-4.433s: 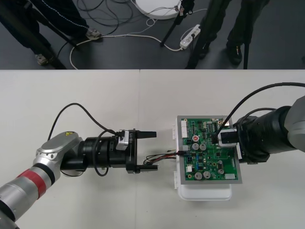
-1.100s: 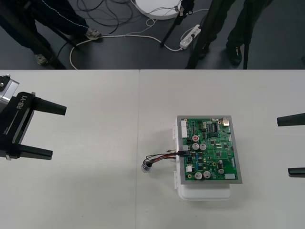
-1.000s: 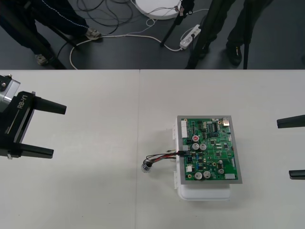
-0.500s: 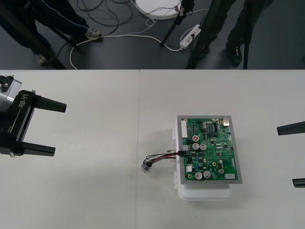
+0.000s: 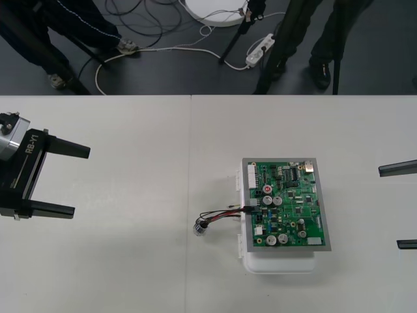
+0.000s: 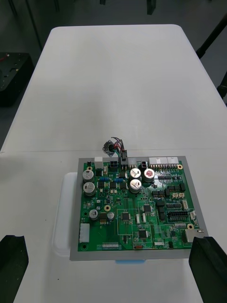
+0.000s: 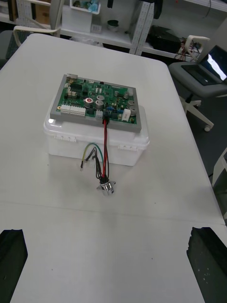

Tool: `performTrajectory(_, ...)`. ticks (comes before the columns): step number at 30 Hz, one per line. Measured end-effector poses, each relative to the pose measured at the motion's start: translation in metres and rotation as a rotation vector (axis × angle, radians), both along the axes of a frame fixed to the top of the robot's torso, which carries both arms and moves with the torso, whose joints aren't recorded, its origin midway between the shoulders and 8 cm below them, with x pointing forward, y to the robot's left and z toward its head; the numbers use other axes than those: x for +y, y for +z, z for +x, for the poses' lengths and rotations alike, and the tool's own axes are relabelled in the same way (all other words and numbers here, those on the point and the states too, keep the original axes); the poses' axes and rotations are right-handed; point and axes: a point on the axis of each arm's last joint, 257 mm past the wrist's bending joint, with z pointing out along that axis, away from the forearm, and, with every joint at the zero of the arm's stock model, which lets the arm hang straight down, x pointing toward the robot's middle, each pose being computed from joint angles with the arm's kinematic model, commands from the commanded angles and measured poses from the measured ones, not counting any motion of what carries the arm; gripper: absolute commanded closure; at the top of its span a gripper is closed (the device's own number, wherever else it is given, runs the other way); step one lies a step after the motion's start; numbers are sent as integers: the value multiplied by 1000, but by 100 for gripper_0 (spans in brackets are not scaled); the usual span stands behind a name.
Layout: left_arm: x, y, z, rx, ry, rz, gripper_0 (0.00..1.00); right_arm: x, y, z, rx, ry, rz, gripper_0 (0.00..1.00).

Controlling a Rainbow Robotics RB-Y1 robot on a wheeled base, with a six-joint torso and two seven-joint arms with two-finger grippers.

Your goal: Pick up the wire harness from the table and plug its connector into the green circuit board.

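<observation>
The green circuit board [image 5: 285, 205] lies on its white base [image 5: 280, 265] right of the table's middle. The harness's black plug [image 5: 251, 209] sits in a connector at the board's left edge. Its red and black wires [image 5: 225, 214] run off the board to the round metal socket [image 5: 201, 227], which lies on the table. My left gripper [image 5: 81, 181] stands open at the far left, well away from the harness. At the right edge my right gripper [image 5: 389, 207] is open too. The left wrist view has the board [image 7: 97, 102], plug [image 7: 106, 119] and socket [image 7: 106, 187] ahead of the wide-set fingers [image 7: 10, 255].
The right wrist view looks down on the board [image 6: 137, 206] with the socket [image 6: 111, 148] just beyond its far edge. A seam [image 5: 190, 163] runs across the pale table left of the board. Bare table surrounds the board on all sides but the left.
Both grippers, which were at the board and harness earlier, have pulled back to their own sides. In the last second the right gripper stayed almost still. The harness has not moved.
</observation>
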Motion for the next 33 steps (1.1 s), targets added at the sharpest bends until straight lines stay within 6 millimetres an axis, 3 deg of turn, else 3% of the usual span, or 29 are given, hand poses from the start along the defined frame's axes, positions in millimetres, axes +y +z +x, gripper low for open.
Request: performTrajectory(33, 0, 0, 0, 0, 0, 1, 0, -2, 0, 3, 2, -13, 7, 0)
